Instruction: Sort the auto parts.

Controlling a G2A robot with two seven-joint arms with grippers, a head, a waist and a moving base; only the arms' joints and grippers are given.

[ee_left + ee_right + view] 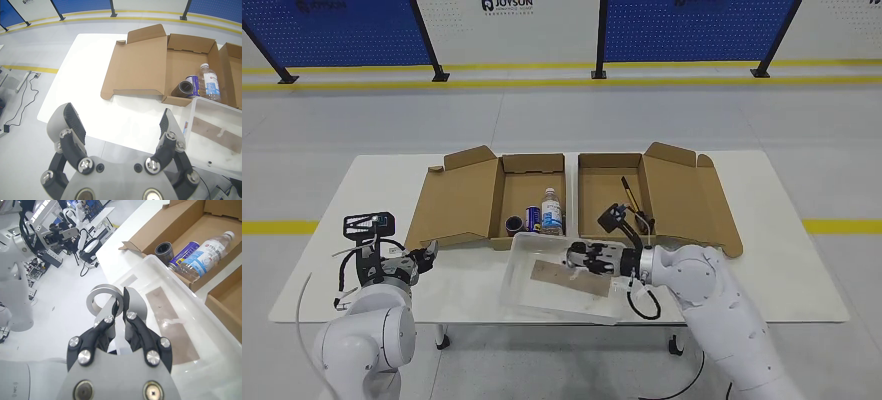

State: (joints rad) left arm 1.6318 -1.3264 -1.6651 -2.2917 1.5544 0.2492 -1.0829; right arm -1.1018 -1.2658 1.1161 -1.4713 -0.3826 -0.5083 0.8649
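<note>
Steel ring [104, 287] sits clamped in my right tool [121, 300] above the clear bin [171, 274]; my left tool [119, 111] hangs apart by the counter [90, 75]. I'd clear the rim, then release low inside the emptier cardboard box [604, 205].

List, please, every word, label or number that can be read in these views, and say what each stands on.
Clear bottle: label with a red percent figure, then characters and blue lines too blurred to quote.
Blue can: yellow patch with letters, mostly hidden, unreadable.
Wall board: dark logo word, cut by the frame's edge.
Clear bin: small coloured sticker, too small to read.
</note>
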